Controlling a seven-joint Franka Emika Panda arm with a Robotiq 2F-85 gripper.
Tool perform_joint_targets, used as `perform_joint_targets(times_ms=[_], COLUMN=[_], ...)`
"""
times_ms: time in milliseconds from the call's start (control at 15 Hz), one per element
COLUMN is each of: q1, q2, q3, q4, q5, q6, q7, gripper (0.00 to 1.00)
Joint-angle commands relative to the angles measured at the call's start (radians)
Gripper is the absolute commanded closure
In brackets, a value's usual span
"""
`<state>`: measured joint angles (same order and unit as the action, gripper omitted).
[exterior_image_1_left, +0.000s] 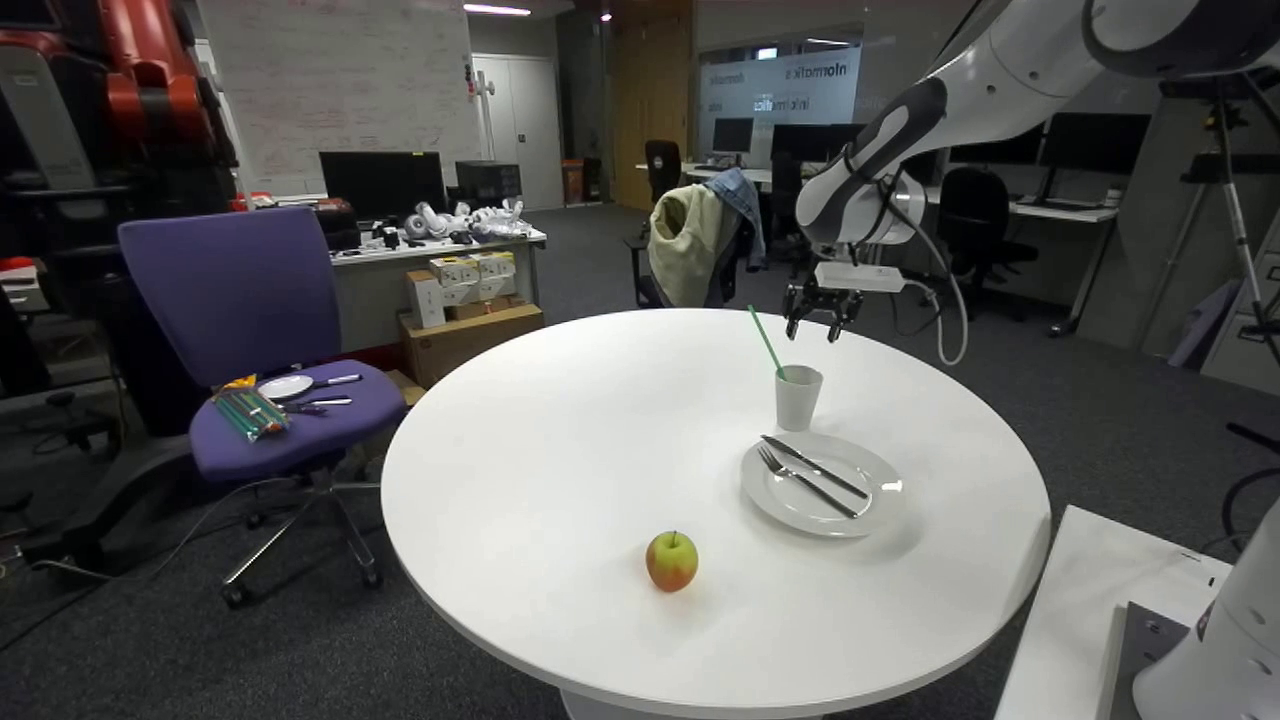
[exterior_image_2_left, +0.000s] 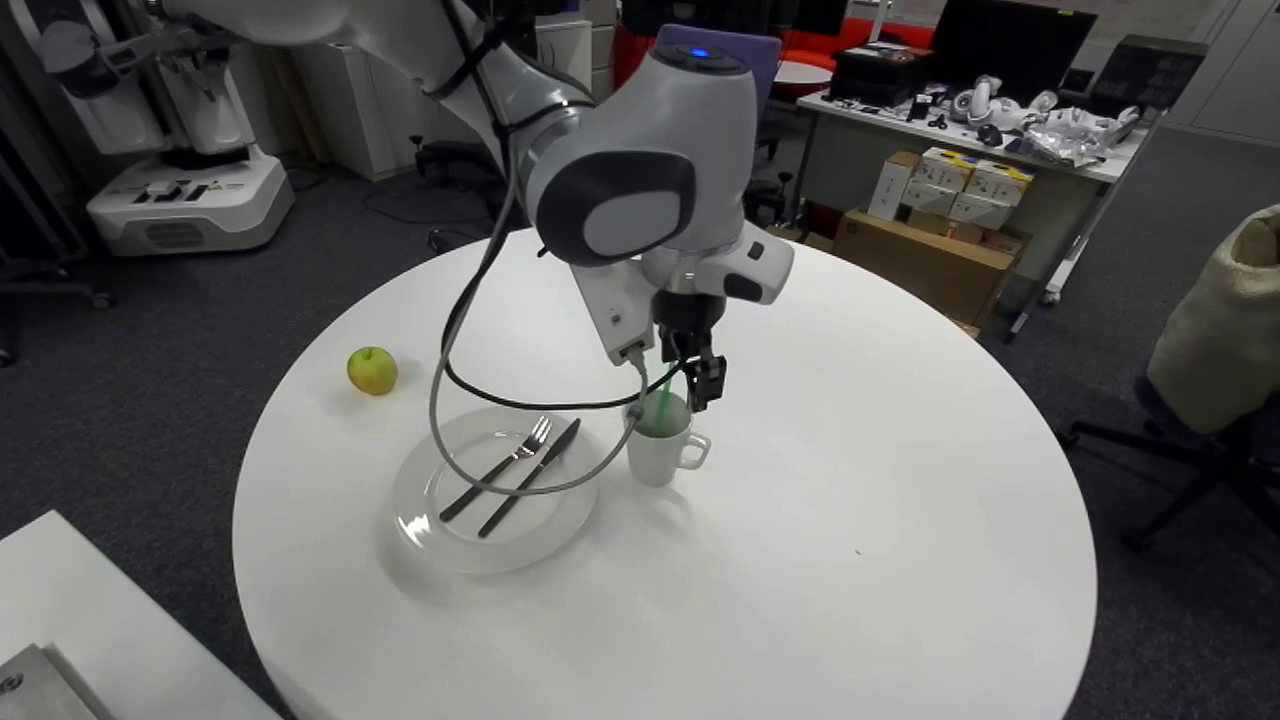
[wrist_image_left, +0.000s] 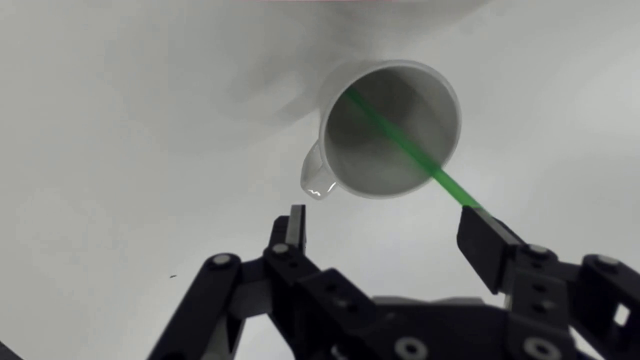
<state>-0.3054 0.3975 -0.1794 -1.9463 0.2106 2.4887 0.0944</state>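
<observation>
Robot arm bent downward, gripper near and above the level of the mug, jaws apart; tilted green straw inside the mug.

The gripper is positioned near the mug, jaws apart. The mug contains a slanted green straw.

The round white table near me carries a plate, an upright mug just beside it, and an apple apart from both.
</observation>
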Motion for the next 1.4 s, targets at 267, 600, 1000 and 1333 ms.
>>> perform_joint_targets(times_ms=[267,600,1000,1333], q1=[0.125,0.183,0.211,0.211], q2=[-0.278,-0.355,-0.387,-0.395], q3=[-0.003,0.015,0.067,0.102], q4=[-0.328,-0.425,-0.46,-0.443], q5=[-0.196,-0.319,-0.278,-0.131], q6=[0.045,0.049,-0.022,-0.198], q7=[-0.015,0.019,-0.084,-0.276], gripper=[0.09,0.01,0.0,0.0])
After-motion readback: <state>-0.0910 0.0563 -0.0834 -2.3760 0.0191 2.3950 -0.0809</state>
